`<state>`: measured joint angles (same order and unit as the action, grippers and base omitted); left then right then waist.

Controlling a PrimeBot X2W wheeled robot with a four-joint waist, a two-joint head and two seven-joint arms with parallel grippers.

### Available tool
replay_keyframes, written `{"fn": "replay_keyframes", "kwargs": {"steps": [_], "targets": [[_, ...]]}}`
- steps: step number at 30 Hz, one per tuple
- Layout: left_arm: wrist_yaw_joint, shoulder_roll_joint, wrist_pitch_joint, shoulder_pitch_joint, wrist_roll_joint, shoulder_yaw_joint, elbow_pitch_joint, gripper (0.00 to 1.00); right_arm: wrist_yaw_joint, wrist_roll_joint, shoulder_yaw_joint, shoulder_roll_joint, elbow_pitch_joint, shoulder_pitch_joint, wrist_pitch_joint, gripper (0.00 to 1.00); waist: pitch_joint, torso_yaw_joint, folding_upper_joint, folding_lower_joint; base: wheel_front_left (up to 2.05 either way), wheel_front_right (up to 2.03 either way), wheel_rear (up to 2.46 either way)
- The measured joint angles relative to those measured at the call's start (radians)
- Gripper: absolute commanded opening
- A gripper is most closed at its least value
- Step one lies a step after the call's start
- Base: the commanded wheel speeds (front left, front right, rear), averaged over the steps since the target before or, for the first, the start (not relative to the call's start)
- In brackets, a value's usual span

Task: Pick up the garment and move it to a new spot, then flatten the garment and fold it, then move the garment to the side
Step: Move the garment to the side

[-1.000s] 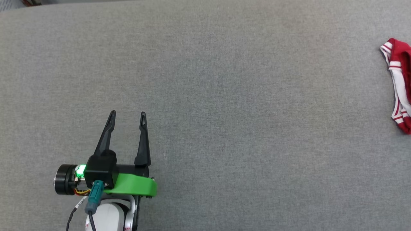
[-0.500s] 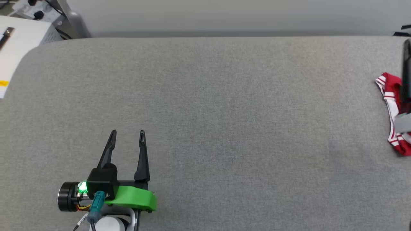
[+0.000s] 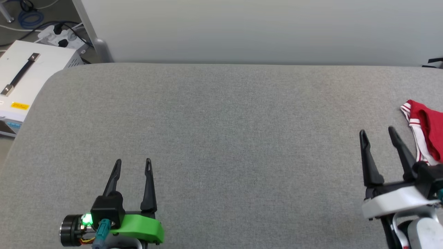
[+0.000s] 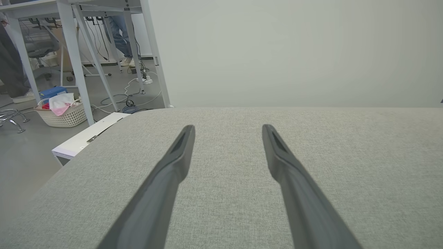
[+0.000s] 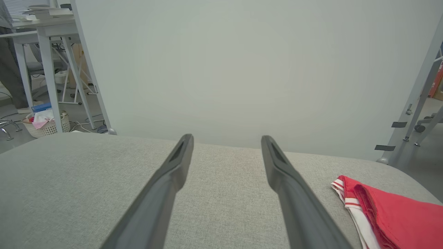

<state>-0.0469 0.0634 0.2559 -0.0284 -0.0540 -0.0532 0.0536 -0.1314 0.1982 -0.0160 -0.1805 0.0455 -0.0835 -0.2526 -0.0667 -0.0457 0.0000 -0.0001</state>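
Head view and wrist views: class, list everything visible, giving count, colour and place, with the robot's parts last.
jersey: one, red with white-and-red striped trim, folded at table's right edge.
table: one, grey fabric-covered, centre.
case: one, white with black handle, off table's far left corner.
basket: one, cream, holding cloths, far left beyond table.
left gripper: one, black fingers apart, lower left.
right gripper: one, black, open, beside jersey.

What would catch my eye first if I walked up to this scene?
A red jersey with white-striped trim lies folded near the right end of the grey padded table. The left gripper, on a bright green bracket, hangs open at lower left; the right gripper, also open, is just left of the jersey.
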Motion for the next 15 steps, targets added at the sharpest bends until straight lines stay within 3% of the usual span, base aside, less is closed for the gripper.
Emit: {"fn": "replay_keyframes", "kwargs": {"steps": [15], "targets": [[0.018, -0.004, 0.0, -0.043, -0.01, 0.007, 0.005, 1.0, 0.0, -0.001, 0.012, 0.065, -0.066, 0.185, -0.003, 1.0, 0.047, -0.007, 0.0, 0.0, 0.0, 0.0, 0.0]]}}
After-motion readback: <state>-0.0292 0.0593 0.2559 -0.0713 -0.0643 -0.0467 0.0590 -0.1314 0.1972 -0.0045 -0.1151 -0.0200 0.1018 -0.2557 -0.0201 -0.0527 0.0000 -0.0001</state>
